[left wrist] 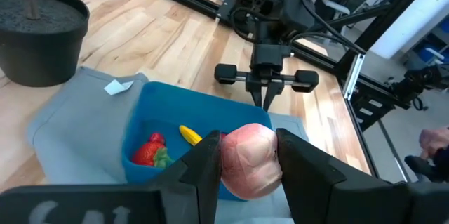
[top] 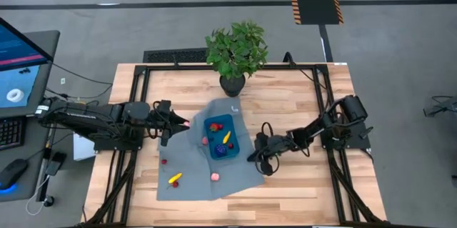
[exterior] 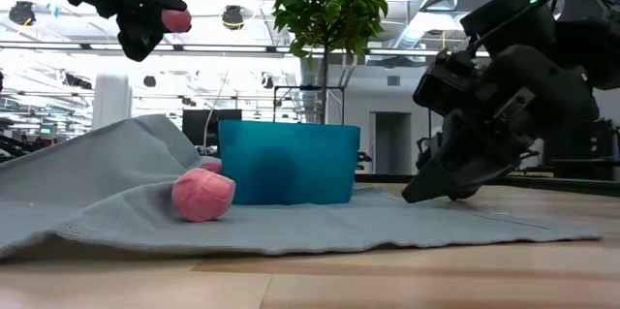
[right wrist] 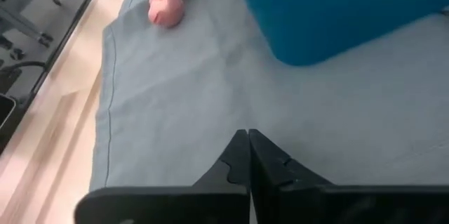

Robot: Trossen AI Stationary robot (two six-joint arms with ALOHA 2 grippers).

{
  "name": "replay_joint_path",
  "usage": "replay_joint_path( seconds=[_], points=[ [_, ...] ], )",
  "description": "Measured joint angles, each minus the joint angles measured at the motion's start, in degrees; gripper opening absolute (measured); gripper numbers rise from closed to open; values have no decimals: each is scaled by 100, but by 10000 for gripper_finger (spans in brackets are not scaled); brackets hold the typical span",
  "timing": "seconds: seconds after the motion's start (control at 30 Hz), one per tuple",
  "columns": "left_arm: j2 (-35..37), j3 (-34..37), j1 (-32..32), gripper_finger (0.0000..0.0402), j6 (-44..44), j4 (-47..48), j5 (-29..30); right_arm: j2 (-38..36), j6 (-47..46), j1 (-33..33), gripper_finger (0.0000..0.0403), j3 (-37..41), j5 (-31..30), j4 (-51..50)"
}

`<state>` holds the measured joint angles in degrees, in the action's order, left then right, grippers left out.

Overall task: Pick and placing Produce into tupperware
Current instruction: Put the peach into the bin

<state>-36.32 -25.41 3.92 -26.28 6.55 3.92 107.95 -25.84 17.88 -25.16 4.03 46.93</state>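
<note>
My left gripper (top: 184, 123) hangs above the grey mat's left part, shut on a pink toy fruit (left wrist: 250, 161), just left of the blue tupperware (top: 221, 137). The tupperware stands on the mat and holds a red strawberry (left wrist: 149, 152), a yellow piece (left wrist: 189, 135) and a purple-blue cluster (top: 221, 149). Loose on the mat lie two pink pieces (top: 213, 176) (top: 204, 141), a yellow piece (top: 175, 178) and a small red one (top: 163, 161). My right gripper (top: 251, 156) is shut, low over the mat at the tupperware's right side. My left gripper pinches the pink fruit by its two opposite sides (left wrist: 235, 164) between its two fingers (left wrist: 207, 157). The fingers come from the table's left, nearly level and tipped a little down. The fruit is lifted clear, high above the mat (exterior: 176, 20). My right gripper's shut tips (exterior: 412, 196) stand at the mat's surface; whether they touch it, I cannot tell.
A potted green plant (top: 236, 51) stands at the table's far edge behind the mat (top: 193, 171). The mat's left part is rumpled upward (exterior: 116, 164). Bare wood shows at the near edge and far right. A monitor (top: 18, 63) stands off the table's left.
</note>
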Motion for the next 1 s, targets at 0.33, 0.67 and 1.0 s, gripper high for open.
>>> replay_joint_path(
  seconds=[0.33,0.67,1.0],
  points=[
    [-2,0,0,117,-48,-7,-3,-1059,-428,499,11,-1,470,-2179],
    [-2,0,0,117,-48,-2,-19,-1981,-1123,1087,11,41,-54,-3757],
    [-2,0,2,117,-50,-3,53,-1986,-1990,1622,11,38,9,-3803]
  ],
)
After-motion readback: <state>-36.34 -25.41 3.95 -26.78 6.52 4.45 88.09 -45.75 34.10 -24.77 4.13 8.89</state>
